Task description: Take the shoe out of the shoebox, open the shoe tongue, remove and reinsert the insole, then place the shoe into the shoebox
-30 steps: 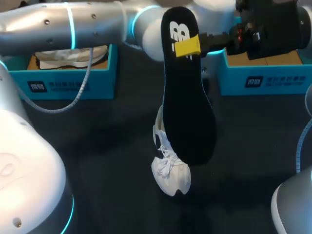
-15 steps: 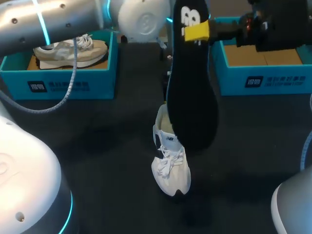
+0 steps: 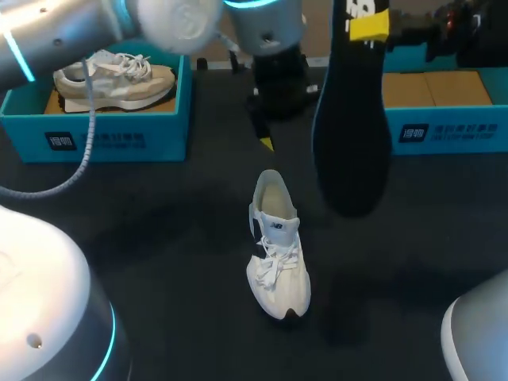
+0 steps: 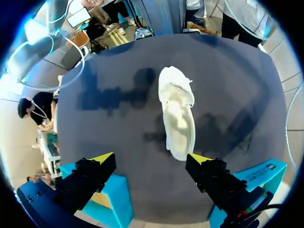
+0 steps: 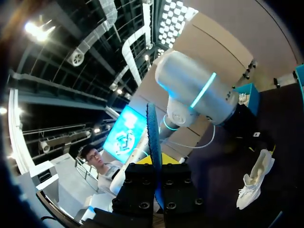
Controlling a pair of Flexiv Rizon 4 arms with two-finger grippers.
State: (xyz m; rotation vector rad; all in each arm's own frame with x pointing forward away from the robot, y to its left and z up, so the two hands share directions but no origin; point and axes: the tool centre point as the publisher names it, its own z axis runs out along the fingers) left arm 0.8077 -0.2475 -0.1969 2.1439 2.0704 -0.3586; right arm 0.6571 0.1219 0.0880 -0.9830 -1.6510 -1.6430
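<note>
Dark table top, near to far:

- White shoe stands on its sole mid-table, outside both boxes. Toe points at the robot and the heel opening faces away. Laces are bunched over the tongue, and the mouth is open with a pale interior showing.
- Black insole is out of the shoe and hangs in the air, long axis down with the broad end lowest. It's beside the shoe on the right-arm side and doesn't touch it.
- Right gripper is clamped on the insole near its upper end, over the white logo. In the right wrist view the insole sits edge-on between the fingers, pinched from both sides, with the shoe well beyond on the table.
- Left gripper hangs over the table just behind the shoe's heel end. Fingers are spread wide with nothing between them. In its wrist view the shoe lies ahead of it, off-centre towards the right-hand one of the yellow tips, which don't touch it.
- Left teal shoebox at the far edge holds a second shoe, beige and white, lying side-on.
- Right teal shoebox at the far edge shows only brown cardboard inside. It's partly hidden by the insole and the right arm.
</note>
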